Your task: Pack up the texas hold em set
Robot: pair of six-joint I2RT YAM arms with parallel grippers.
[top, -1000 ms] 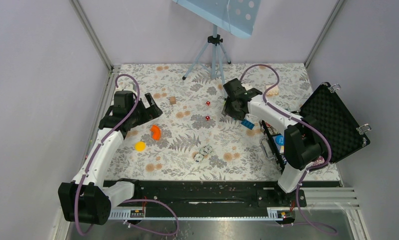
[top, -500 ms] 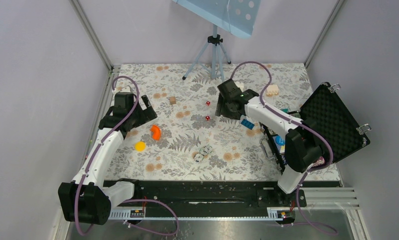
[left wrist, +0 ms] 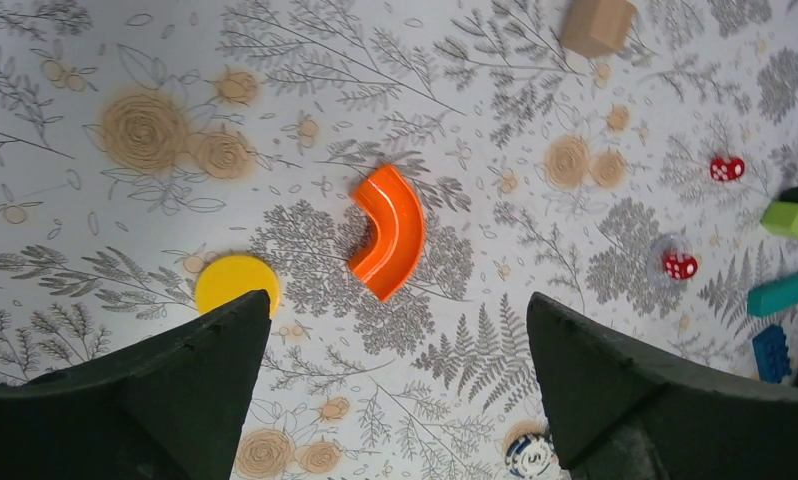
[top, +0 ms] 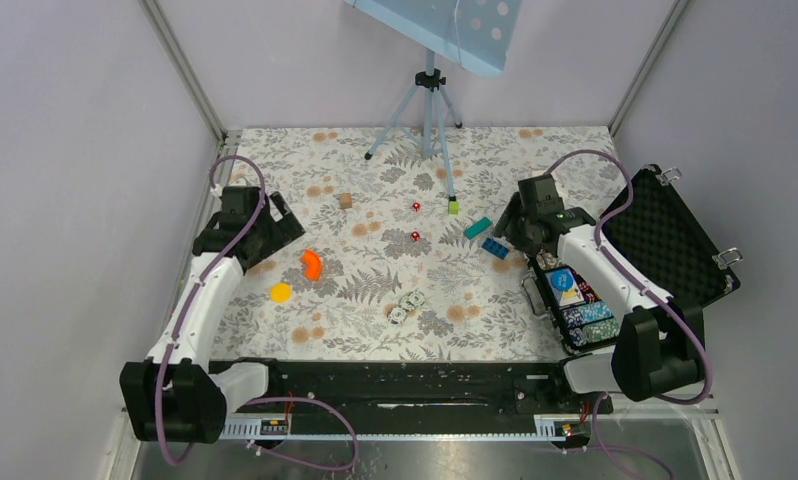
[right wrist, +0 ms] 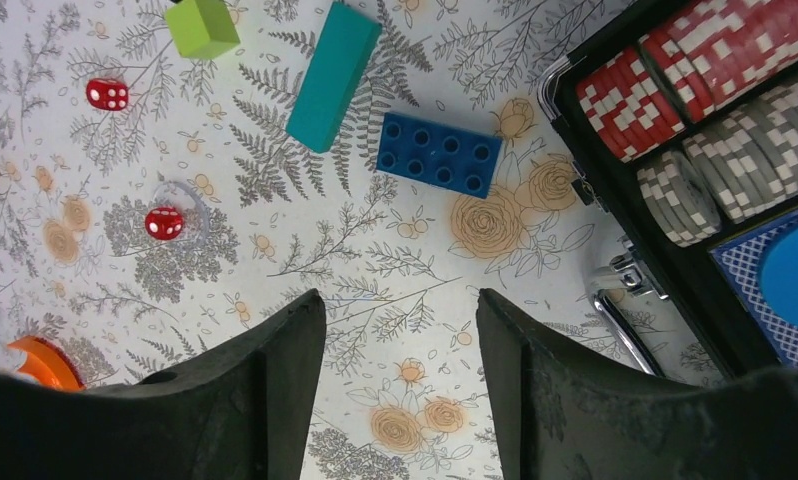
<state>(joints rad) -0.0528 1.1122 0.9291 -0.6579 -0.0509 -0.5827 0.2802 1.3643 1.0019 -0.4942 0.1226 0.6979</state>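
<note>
The right gripper (right wrist: 397, 300), jaws partly parted and empty, has swung from mid-table to the case's edge, uncovering a smooth teal bar (right wrist: 333, 76) and a green cube (right wrist: 203, 25) ahead of its jaws. Just beyond the fingertips lies a studded blue brick (right wrist: 438, 153). To their right the black briefcase (top: 665, 235) stands open, with ridged red and grey chips (right wrist: 625, 105) in rows and egg-crate foam in the lid. The left gripper (left wrist: 395, 300), jaws wide and empty, stays behind a glossy orange curved piece (left wrist: 390, 230).
</note>
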